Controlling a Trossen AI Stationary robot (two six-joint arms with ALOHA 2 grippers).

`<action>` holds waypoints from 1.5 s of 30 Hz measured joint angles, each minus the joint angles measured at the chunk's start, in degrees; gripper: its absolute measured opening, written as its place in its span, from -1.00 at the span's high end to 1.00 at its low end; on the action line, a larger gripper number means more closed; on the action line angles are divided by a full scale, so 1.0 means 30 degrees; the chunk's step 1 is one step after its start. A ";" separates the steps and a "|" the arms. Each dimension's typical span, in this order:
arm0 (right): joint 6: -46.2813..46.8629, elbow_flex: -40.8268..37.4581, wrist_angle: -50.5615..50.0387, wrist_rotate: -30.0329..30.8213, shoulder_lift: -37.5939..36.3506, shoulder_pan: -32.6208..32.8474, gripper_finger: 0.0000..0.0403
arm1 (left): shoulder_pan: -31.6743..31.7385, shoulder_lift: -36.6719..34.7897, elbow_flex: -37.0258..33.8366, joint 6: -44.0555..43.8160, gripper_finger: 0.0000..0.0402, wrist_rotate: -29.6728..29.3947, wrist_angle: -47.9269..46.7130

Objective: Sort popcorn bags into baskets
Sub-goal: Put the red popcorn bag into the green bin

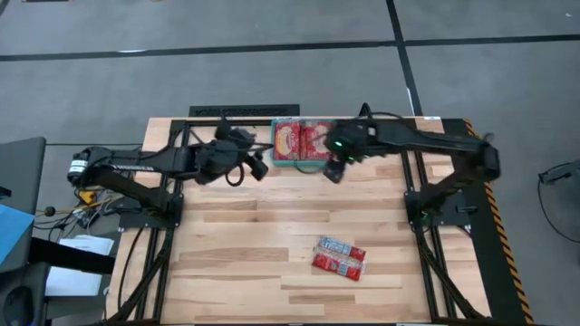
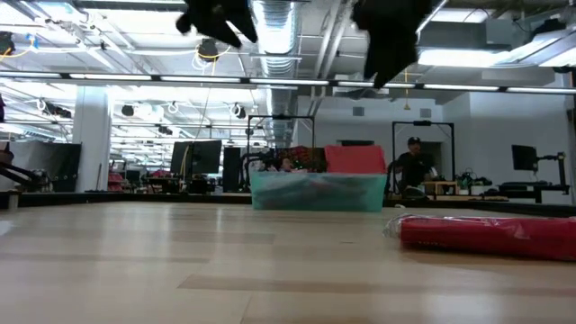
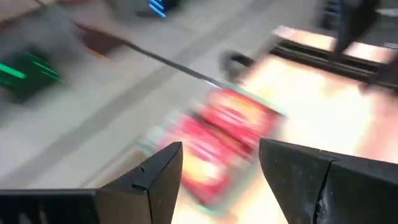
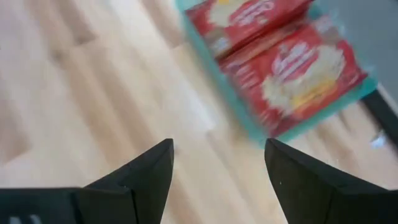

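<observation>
1. Left tool hangs above the desk just left of the basket, at the far edge. Fingers spread, nothing between them in its wrist view.
2. Basket: teal tray at far-centre of desk, holding red popcorn bags side by side; at least two squarish ones show on top. Low view suggests a stack, but count is hard to tell.
3. Right tool hovers just by the basket's near right corner, fingers spread and empty, bare wood under them.
4. Loose bags: two long narrow packets lie touching each other, near-right part of desk, well apart from the basket and both tools.
5. Step, as I judge it: between placements, both tools free near the basket; most bags look sorted.
6. Next move likely calls for the right arm to travel toward the near edge, descend on one long packet, pinch across its narrow width, then carry it to the basket.
</observation>
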 joint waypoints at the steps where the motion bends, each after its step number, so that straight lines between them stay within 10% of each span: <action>1: 0.0582 0.0000 -0.0557 -0.0010 -0.0593 0.0448 -0.37 | 0.0297 0.0135 0.0000 -0.0963 -0.02 0.1691 -0.0340; 14: 0.9967 -0.4243 -0.4604 0.0996 -0.6073 1.0277 -0.37 | 0.0388 0.6802 -0.0015 -0.4646 -0.02 1.1325 0.2882; 25: 1.6214 -1.1013 0.1412 0.1143 -0.5371 1.7701 -0.37 | -0.0462 1.0214 -0.0015 -0.8652 -0.02 1.2614 0.5720; 35: 1.4480 -1.1868 0.8456 0.1388 0.0083 1.9691 -0.37 | -0.1178 1.0245 -0.0015 -0.7755 -0.01 1.3119 0.5735; 45: 0.8100 -0.8057 0.8342 0.1676 0.4436 1.9542 -0.37 | -0.2050 1.0245 -0.0015 -0.7370 -0.01 1.3436 0.4910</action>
